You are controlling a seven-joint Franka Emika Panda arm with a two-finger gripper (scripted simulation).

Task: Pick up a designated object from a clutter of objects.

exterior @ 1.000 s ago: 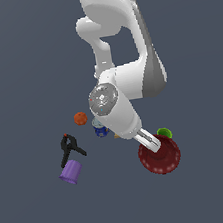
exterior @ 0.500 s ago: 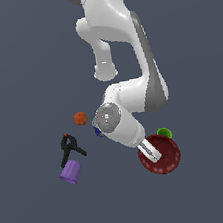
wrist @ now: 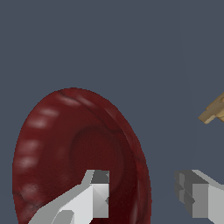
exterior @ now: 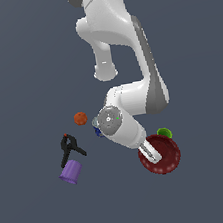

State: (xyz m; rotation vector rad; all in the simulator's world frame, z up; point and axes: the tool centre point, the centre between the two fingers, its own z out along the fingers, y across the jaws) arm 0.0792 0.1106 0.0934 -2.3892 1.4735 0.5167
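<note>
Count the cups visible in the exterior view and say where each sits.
3, though the arm may hide more. A purple cup lies below the black clamp. A green cup peeks out behind the dark red bowl. A blue cup shows partly beside the wrist.

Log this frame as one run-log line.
phase: pre-grasp | target: red bowl | gripper: open, straddling the rim | lifted: no

Flat, even simulator light in both views; background uniform slate grey, no cast shadows on ground. White arm (exterior: 118, 41) bright on upper surfaces, shaded grey on exterior view's right side. Soft pale highlight patches along rim of red bowl (wrist: 74, 148) in wrist view; no harsh glare. Edges crisp, no blur, no lens distortion. Gripper fingers (wrist: 94, 197) faceted, low-polygon. Small items coarse in exterior view.
</note>
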